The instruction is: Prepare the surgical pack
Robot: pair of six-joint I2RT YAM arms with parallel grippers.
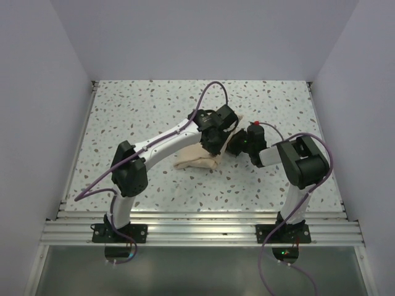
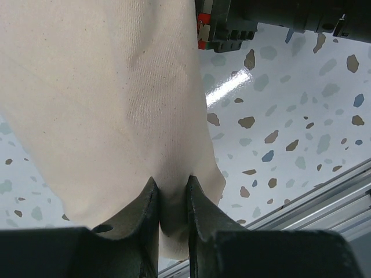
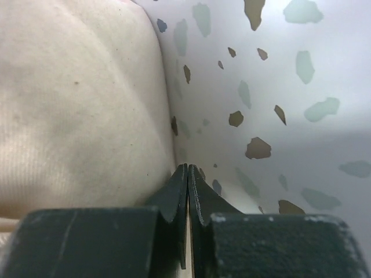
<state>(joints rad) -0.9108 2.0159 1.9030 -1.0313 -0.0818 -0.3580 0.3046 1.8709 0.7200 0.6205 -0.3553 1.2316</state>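
The surgical pack shows as a folded beige cloth bundle (image 1: 196,160) lying mid-table. My left gripper (image 1: 216,147) comes down on its right end. In the left wrist view that gripper (image 2: 171,182) is shut on a pinched fold of the cloth (image 2: 104,87). My right gripper (image 1: 238,144) reaches in from the right. Its fingers (image 3: 187,168) are pressed together at the cloth's (image 3: 75,104) right edge, a thin beige sliver showing between them. Whatever the bundle holds is hidden.
The speckled tabletop (image 1: 148,111) is walled in white on three sides. An aluminium rail (image 1: 197,225) runs along the near edge and also shows in the left wrist view (image 2: 324,197). The left arm's black wrist (image 2: 272,17) hangs close above the cloth.
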